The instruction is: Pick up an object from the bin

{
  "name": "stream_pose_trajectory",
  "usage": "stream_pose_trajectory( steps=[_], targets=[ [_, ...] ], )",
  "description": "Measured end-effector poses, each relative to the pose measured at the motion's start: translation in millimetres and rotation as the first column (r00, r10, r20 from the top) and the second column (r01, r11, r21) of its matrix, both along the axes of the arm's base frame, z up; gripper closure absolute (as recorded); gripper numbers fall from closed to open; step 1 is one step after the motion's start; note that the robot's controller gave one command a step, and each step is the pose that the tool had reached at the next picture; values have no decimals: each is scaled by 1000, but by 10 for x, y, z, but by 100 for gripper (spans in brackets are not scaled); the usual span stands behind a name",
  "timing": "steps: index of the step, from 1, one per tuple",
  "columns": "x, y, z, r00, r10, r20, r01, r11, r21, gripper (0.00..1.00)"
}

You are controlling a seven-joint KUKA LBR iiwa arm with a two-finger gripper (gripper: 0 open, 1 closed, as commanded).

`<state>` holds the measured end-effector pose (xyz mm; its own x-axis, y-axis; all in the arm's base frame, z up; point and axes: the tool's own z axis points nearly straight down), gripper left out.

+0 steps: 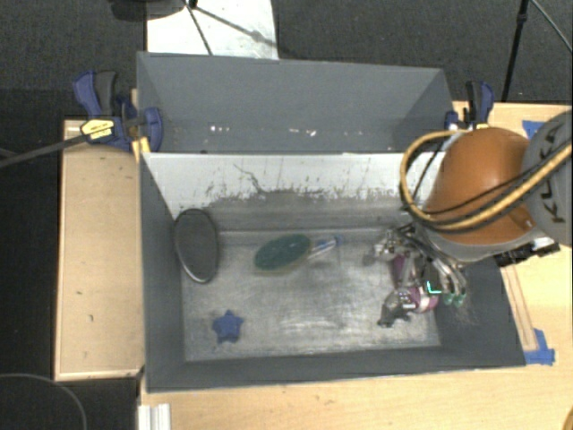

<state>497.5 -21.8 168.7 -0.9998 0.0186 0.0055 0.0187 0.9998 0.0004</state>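
Dark carpeted floor (pixel 54 52), white sheet (pixel 235 12) at top, black cables (pixel 522 27)

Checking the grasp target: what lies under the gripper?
Bare grey bin floor shows around the gripper at the bin's right end; the gripper itself covers whatever lies directly beneath.

The bin (pixel 295 106) is grey, the star (pixel 228 325) blue, the brush (pixel 282 253) green, the oval (pixel 197 245) dark grey.

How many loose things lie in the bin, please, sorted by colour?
Grey: 1, oval disc
Green: 1, oval brush
Blue: 1, star
Total: 3, not counting the purple bit by the pincer, unclear whether loose.
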Motion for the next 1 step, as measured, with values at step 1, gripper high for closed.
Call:
stream_pose_trajectory(
  steps=[1],
  targets=[
    [773, 530, -182, 975, -223, 10, 223, 975, 3, 0]
  ],
)
